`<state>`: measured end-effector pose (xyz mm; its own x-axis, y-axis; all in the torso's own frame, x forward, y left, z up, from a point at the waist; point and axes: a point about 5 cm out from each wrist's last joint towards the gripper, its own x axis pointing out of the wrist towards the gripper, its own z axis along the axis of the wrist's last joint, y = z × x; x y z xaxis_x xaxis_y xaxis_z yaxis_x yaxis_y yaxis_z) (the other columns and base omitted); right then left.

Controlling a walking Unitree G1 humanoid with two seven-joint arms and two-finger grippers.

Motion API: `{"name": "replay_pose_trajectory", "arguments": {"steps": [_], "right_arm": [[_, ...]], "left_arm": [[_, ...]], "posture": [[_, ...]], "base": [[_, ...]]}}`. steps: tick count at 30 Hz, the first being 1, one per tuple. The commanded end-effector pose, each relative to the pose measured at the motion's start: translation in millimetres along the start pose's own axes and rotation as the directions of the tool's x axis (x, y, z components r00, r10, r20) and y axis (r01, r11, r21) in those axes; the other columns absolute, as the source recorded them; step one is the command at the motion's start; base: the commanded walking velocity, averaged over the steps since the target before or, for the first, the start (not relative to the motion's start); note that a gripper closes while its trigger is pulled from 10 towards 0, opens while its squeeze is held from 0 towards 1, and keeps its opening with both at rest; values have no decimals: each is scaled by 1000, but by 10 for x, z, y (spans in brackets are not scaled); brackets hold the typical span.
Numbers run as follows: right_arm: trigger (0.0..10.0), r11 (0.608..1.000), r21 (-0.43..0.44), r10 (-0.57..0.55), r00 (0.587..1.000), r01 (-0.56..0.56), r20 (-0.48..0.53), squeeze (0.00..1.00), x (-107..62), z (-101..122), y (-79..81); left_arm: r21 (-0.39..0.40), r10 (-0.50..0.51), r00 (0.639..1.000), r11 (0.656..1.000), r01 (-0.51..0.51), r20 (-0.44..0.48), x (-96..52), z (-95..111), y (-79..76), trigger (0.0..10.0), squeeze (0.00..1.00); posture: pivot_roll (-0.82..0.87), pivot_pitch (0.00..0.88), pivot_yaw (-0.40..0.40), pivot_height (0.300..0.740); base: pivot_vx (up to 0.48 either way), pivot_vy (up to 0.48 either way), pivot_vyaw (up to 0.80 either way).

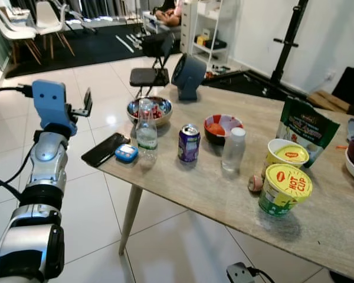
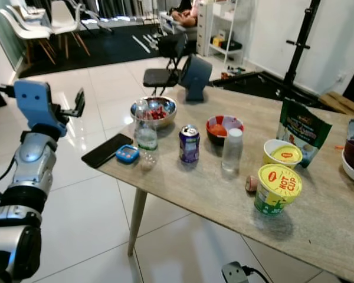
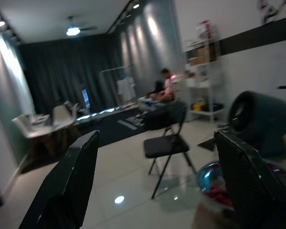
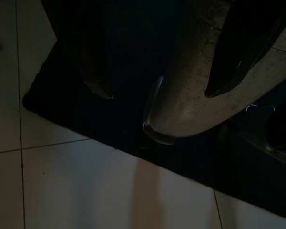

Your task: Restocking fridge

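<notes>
Two upright drinks, water bottle beside purple can; left claw spread, empty.

Both eye views are bright, evenly lit and sharp, and the glossy white tiled floor carries soft glare patches. Objects cast short, faint shadows on the pale stone-patterned bench. The left wrist view is dim and blurred, with glowing round ceiling lamps. The right wrist view is very dark and murky.
</notes>
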<state>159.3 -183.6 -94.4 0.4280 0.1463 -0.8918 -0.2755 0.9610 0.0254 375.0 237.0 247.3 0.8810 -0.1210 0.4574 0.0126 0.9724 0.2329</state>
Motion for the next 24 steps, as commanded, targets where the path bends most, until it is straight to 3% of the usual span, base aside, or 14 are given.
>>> {"name": "replay_pose_trajectory", "arguments": {"steps": [1,3,6,11,24], "right_arm": [[10000,1000,11,3,1000,-3,-28,0,-4,-80,20],[10000,1000,12,4,1000,-3,-28,0,-4,-80,20],[10000,1000,13,3,1000,-3,-28,0,-4,-81,21],[10000,1000,15,3,1000,-3,-28,0,-3,-82,24],[10000,1000,6,6,999,-6,-33,0,-2,-93,36]], "left_arm": [[-13,-21,1000,1000,22,13,5,12,-52,10000,0],[-55,-120,991,991,123,64,40,90,-190,10000,0],[-69,-185,979,979,191,91,50,128,-294,10000,0],[-70,-240,966,966,248,99,87,155,-402,10000,0],[-71,-230,969,972,225,-86,160,-94,-354,10000,0]], "posture": [[-18,0,26,740],[-18,0,26,740],[-18,0,26,740],[-19,0,29,740],[-31,0,31,740]], "base": [[0,0,0],[0,0,0],[0,0,0],[0,0,0],[0,0,0]]}}
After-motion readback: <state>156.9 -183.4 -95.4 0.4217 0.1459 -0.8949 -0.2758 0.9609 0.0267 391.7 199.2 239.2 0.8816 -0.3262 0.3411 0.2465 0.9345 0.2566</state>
